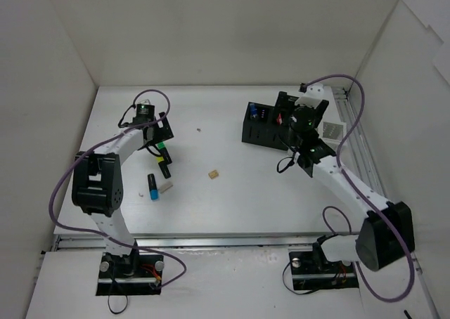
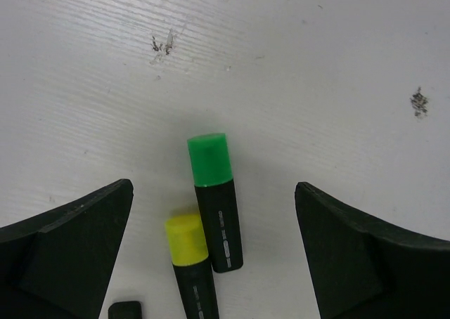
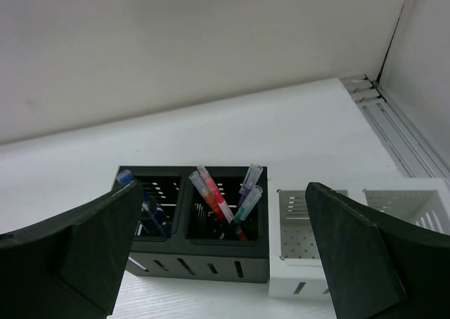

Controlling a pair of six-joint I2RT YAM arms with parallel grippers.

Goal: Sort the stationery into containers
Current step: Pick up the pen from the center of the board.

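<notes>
The left gripper (image 2: 213, 192) is wide open and holds nothing. Its two fingers stand on either side of the green highlighter (image 2: 219, 210) and do not touch it. I think the step is to grasp this one. To do it well, the gripper should come straight down and close across the black barrel, not the cap, and avoid the yellow highlighter (image 2: 191, 263) lying close against the green one. The green highlighter is stubby and lies flat on the desk (image 2: 330, 66). Well apart from it, the right gripper (image 3: 223, 192) hangs open and empty above the black organizer (image 3: 197, 266), which already has pens (image 3: 214, 196) in it.
</notes>
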